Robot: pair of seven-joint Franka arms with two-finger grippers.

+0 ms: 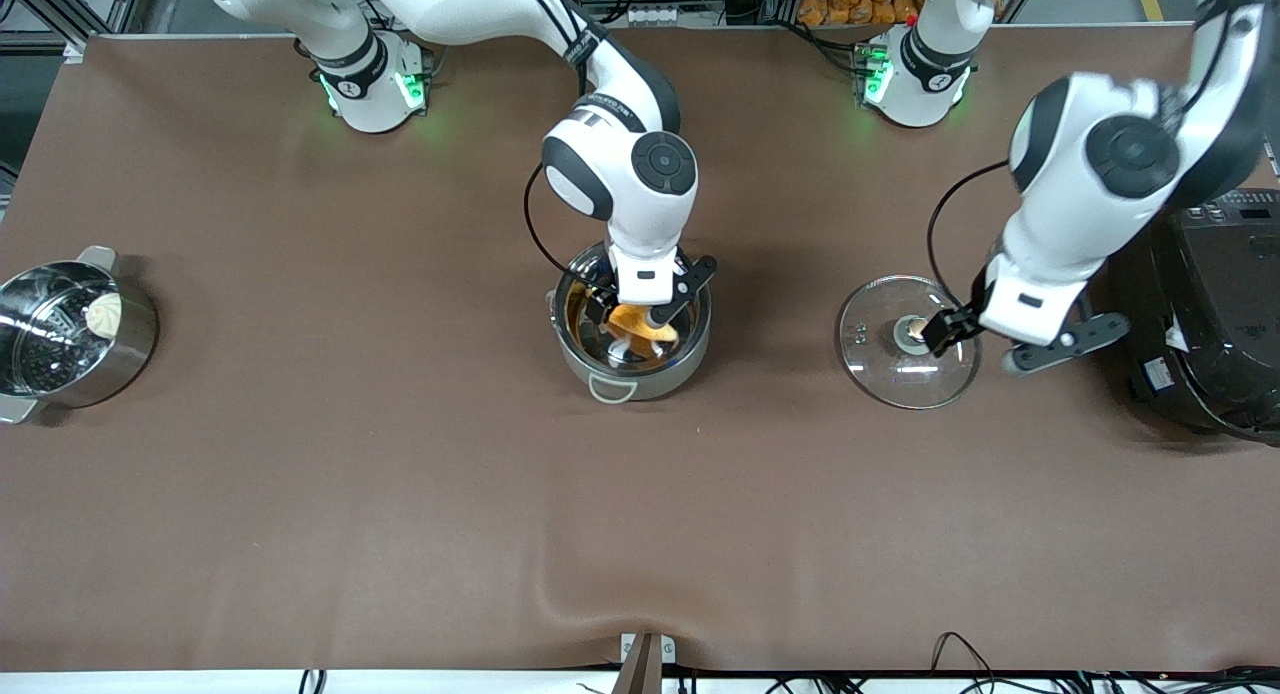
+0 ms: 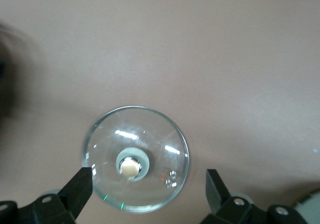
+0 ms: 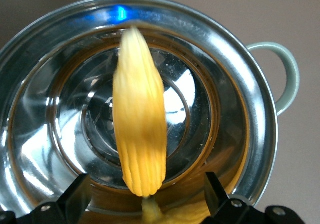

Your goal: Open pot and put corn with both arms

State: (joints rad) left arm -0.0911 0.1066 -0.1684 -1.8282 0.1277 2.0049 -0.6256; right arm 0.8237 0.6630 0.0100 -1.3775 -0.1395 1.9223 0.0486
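Observation:
The steel pot [image 1: 640, 379] stands uncovered in the middle of the table and also shows in the right wrist view [image 3: 260, 119]. The yellow-orange corn [image 1: 632, 322] lies inside it, its tapered tip leaning toward the pot wall [image 3: 140, 134]. My right gripper [image 1: 640, 314] hangs over the pot, open [image 3: 145, 194], with the corn's thick end between its fingers but untouched. The glass lid [image 1: 890, 369] lies flat on the table toward the left arm's end [image 2: 145, 139], with its knob [image 2: 130, 167] up. My left gripper [image 1: 950, 332] is high above the lid, open and empty [image 2: 147, 184].
A steel steamer pot with a white bun [image 1: 70, 334] stands at the right arm's end of the table. A large black rice cooker [image 1: 1210, 324] stands at the left arm's end, close beside the left arm. The brown cloth has a wrinkle [image 1: 560, 594] near the front edge.

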